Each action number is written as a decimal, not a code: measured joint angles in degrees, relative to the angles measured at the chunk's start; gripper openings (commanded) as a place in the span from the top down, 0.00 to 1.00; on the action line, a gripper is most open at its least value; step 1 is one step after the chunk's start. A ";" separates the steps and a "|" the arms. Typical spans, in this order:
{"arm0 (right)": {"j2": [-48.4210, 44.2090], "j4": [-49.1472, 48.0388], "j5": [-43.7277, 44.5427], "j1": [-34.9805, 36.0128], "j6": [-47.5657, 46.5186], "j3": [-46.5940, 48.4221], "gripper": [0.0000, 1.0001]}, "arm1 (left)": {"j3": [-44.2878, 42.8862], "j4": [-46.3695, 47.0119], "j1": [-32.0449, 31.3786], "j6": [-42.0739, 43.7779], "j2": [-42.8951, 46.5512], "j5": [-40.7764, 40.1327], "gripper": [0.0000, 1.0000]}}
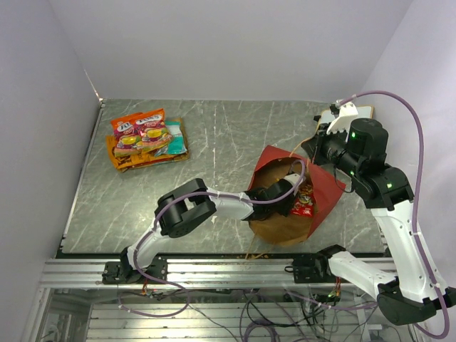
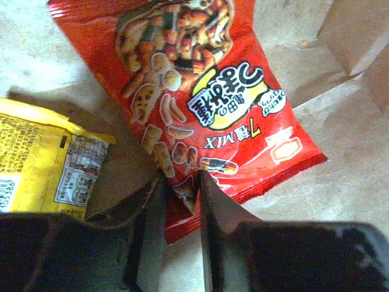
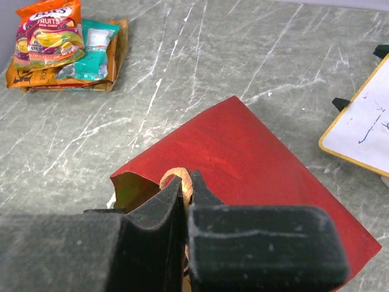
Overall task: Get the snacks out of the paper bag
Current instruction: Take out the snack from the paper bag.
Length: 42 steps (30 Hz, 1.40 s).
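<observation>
The paper bag [image 1: 324,192], red outside and brown inside, lies on its side with its mouth towards the arms. My left gripper [image 2: 180,182] is inside it, closing on the lower edge of a red snack packet [image 2: 200,91], which also shows in the top view [image 1: 304,203]. A yellow packet [image 2: 36,164] lies to its left on the bag's brown inside [image 2: 340,182]. My right gripper [image 3: 187,179] is shut on the bag's tan handle [image 3: 173,175] and holds it up over the red side [image 3: 243,158].
A pile of orange, red and teal snack packets [image 1: 146,139] lies at the table's far left; it also shows in the right wrist view [image 3: 61,48]. A white wood-framed board [image 1: 349,114] stands at the far right, behind my right gripper [image 1: 313,149].
</observation>
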State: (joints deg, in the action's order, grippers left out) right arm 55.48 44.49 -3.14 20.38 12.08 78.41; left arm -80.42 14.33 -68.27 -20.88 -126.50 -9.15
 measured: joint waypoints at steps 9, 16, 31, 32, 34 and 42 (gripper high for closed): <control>0.00 0.00 -0.11 0.00 -0.02 0.00 1.00 | -0.11 -1.11 0.24 -0.55 0.83 0.90 0.93; -0.13 -0.04 0.04 0.00 -0.04 0.00 1.00 | 2.49 -4.83 0.17 -0.20 5.35 0.85 0.93; -0.13 -0.46 1.03 0.00 -0.04 -0.33 1.00 | 15.08 -10.43 -3.56 2.01 25.24 0.31 0.93; -0.13 -0.48 1.03 0.00 -0.07 -0.33 1.00 | 15.30 -10.82 -3.74 1.99 26.10 0.24 0.93; -0.13 -0.48 1.05 0.00 -0.04 -0.33 1.00 | 15.39 -11.45 -3.85 1.90 27.26 -0.02 0.93; -0.04 -0.70 1.03 0.00 -0.04 -0.85 1.00 | 15.45 -15.19 -3.80 1.64 27.02 -2.69 0.93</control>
State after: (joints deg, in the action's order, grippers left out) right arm 55.44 43.79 -2.11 20.38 12.03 77.56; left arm -64.97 -0.86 -72.07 -19.25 -99.48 -11.84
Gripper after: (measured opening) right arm 0.004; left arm 0.071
